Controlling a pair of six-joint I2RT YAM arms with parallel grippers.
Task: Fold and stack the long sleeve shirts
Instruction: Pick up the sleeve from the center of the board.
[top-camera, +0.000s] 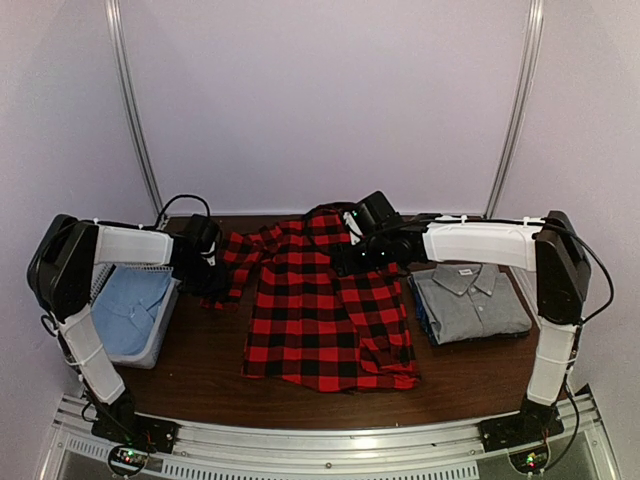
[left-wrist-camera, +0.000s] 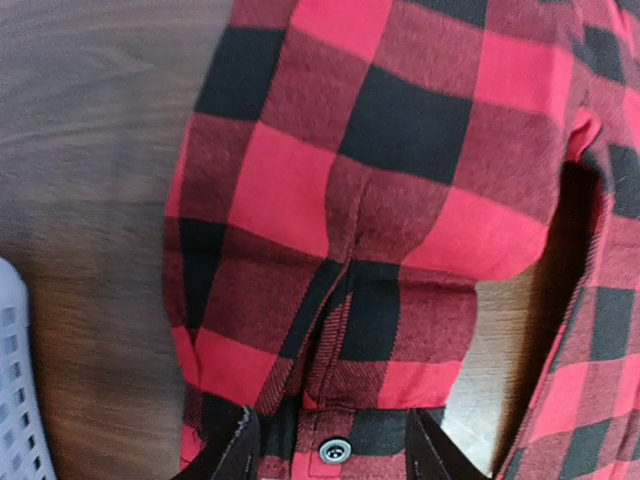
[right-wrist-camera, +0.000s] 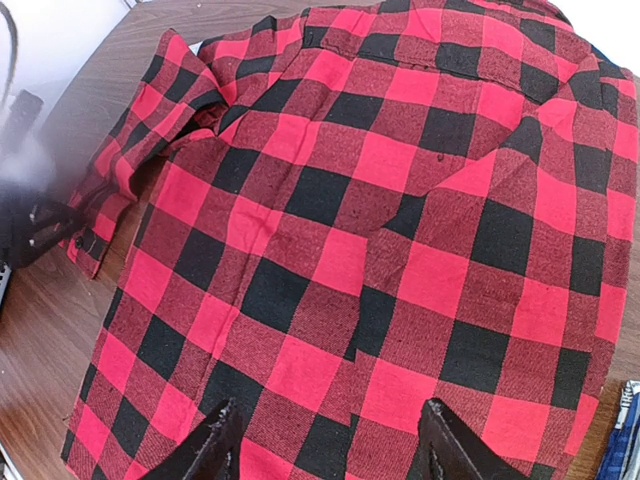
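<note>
Counted on the dark wood-grain worktop (top-camera: 200, 385): several long sleeve shirts, two arms, one basket.

Mid-worktop, one red-and-black buffalo-check flannel (top-camera: 320, 310), spread out mostly flat, collar toward the far edge, hem toward the arm bases. Soft, brushed weave with large squares. Left sleeve angled out toward the basket side, rumpled. Right-hand side of the flannel doubled over on itself, with a bunched corner at the hem.

To the right of the flannel, just beside it, one plain grey collared button-up (top-camera: 472, 300), folded into a neat rectangle, collar at the far end, smooth cloth.

On the left, one pale perforated plastic basket (top-camera: 165, 335), boxy with rounded corners, holding one folded light blue garment (top-camera: 128, 305).

Left pincer (top-camera: 213, 275) at the flannel's left cuff. From the left wrist, two black fingers (left-wrist-camera: 235, 450) apart, straddling the cuff, one small dark round button (left-wrist-camera: 333, 449) in the gap between them. Cloth flat between the jaws, not pinched. Sleeve placket slit visible above the cuff, basket wall at the lower left corner.

Right pincer (top-camera: 352, 260) over the flannel's right shoulder, near the collar. From the right wrist, two black fingers (right-wrist-camera: 210, 450) spread wide above the checked cloth, nothing between them, no contact visible. Left pincer also visible there as a dark blurred shape at the sleeve end.
</note>
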